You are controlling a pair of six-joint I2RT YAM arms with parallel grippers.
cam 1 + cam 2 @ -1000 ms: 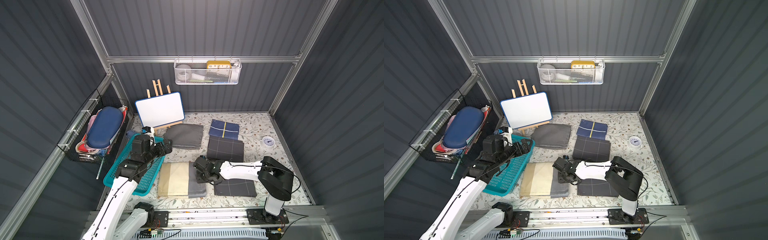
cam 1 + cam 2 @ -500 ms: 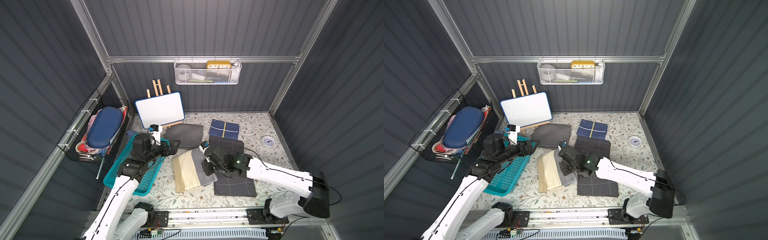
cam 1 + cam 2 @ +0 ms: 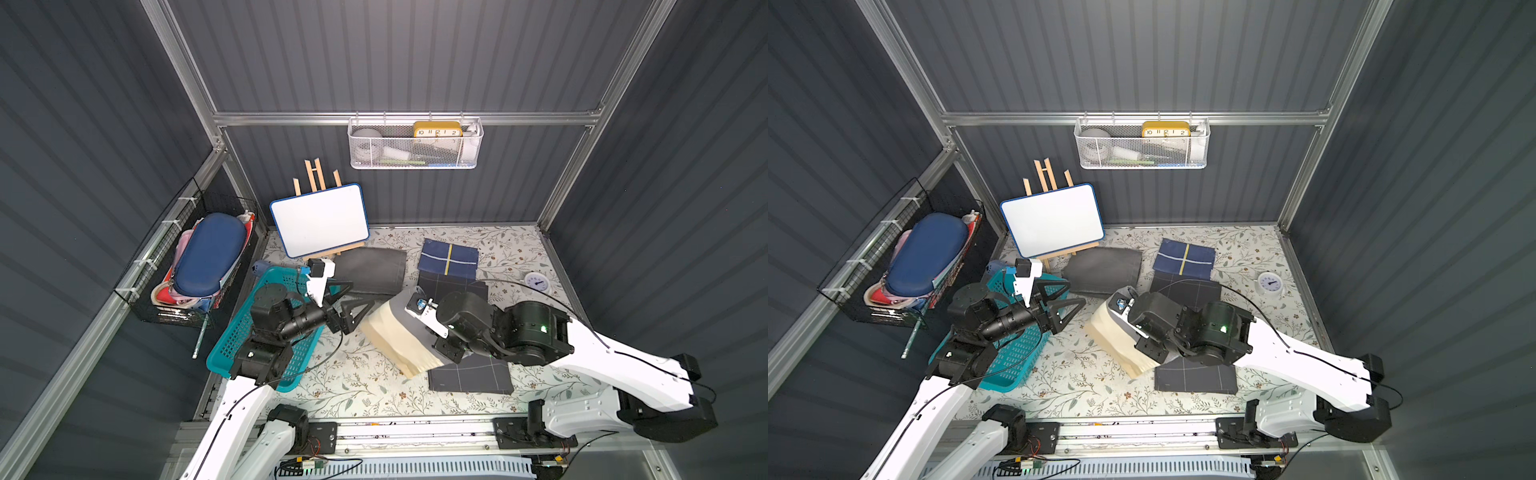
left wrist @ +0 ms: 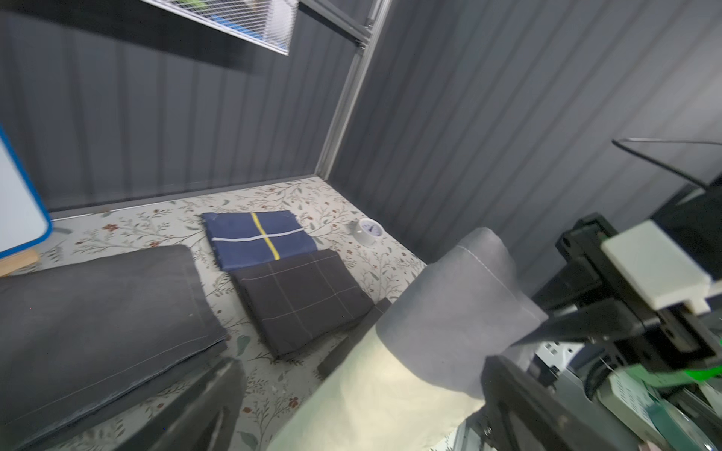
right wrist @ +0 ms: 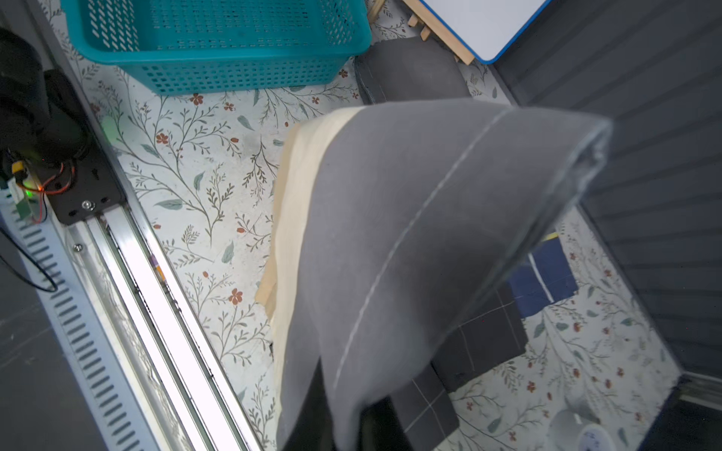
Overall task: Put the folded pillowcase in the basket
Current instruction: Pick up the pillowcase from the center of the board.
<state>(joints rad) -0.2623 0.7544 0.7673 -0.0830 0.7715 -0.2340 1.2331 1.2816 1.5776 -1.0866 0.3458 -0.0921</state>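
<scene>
**A:** What might go wrong?

**B:** The left arm hangs over the teal perforated plastic basket (image 3: 232,347). The left gripper (image 3: 368,296), with its jaws spread wide and empty, could snag the cream-and-grey folded pillowcase (image 3: 395,338), and I think the folds could slip open.

**A:** Where's the cloth?

**B:** Raised just right of those open jaws, drooping from the right gripper (image 3: 413,318), which is clenched on its grey end.

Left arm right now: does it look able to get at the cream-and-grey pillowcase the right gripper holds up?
Probably yes. The left gripper is open and points at the pillowcase, with nothing between them. The right gripper clamps the grey end, so the cream end hangs free.
</scene>
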